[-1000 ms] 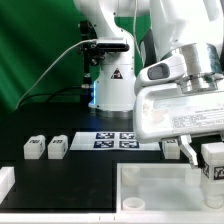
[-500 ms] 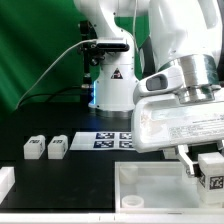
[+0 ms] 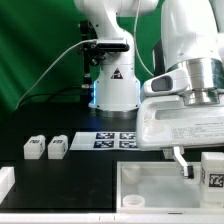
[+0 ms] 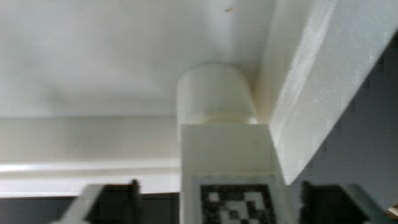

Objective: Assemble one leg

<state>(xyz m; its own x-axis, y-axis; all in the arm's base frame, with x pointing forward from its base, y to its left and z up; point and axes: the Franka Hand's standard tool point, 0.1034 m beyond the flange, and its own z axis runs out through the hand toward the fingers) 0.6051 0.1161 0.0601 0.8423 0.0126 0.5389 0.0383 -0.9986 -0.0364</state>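
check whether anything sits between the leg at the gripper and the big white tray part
Nothing visible does. The gripper has let go of the leg, and in the wrist view the leg's rounded end sits at the round corner socket of the white tray part, beside a wall. No loose part lies between them.

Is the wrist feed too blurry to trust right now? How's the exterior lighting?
Wrist view: soft all over; the leg nearly merges with the pale surfaces behind it, and its tag is smeared. Exterior view: even light, no harsh glare; marker board and two loose legs reasonably sharp; the arm close to the lens is bright, with little detail, and the frame edge cuts the leg.
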